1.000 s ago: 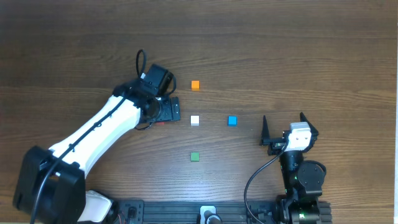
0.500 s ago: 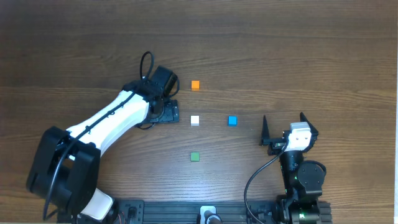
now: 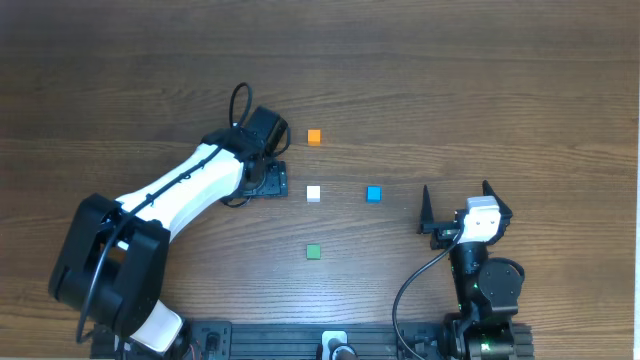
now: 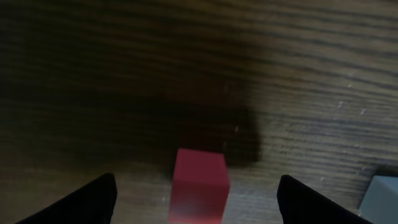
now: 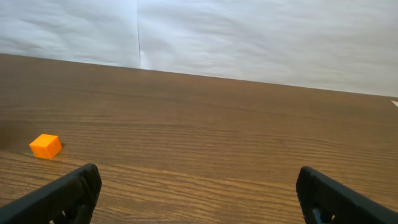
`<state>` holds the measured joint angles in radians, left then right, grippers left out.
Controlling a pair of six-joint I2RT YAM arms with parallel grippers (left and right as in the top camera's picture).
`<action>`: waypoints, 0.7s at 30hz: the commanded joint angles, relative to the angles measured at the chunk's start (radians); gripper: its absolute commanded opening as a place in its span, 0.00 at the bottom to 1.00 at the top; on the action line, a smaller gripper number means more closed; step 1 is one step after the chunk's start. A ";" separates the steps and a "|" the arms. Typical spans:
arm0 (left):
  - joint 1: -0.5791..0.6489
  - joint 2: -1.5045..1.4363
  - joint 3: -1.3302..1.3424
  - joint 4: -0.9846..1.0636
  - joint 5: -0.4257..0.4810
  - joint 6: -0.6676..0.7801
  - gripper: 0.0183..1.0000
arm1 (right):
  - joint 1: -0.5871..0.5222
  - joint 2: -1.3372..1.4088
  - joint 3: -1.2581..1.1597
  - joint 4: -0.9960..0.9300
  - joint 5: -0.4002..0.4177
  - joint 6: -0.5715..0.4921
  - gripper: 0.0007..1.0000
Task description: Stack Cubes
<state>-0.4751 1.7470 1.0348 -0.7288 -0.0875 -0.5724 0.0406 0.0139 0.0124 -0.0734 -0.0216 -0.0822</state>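
My left gripper [image 4: 198, 210] is low over the table and open, with a red cube [image 4: 199, 186] sitting on the wood between its two fingers, untouched by either. From above, the left gripper [image 3: 272, 181] covers that cube, just left of a white cube [image 3: 314, 193]. The white cube's corner [image 4: 380, 195] also shows in the left wrist view. A blue cube [image 3: 373, 193] lies right of the white one, an orange cube [image 3: 314, 136] behind it and a green cube [image 3: 313, 252] in front. My right gripper [image 3: 455, 208] stands open at the right, holding nothing; the orange cube [image 5: 46, 146] lies far off from it.
The wooden table [image 3: 480, 90] stretches wide behind and to the right of the cubes. A white wall [image 5: 249, 37] rises past the table's far edge. The left arm's white link [image 3: 170, 195] lies diagonally across the left side.
The left arm has swung its elbow to the right while its gripper stayed by the white cube. The right arm and the cubes have not moved.
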 commanded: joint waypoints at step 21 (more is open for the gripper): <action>-0.030 0.010 -0.057 0.051 -0.027 0.094 0.53 | -0.006 -0.008 -0.007 0.002 -0.011 -0.002 0.99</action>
<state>-0.5037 1.7470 0.9867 -0.6830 -0.1036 -0.4896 0.0406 0.0139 0.0124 -0.0734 -0.0216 -0.0822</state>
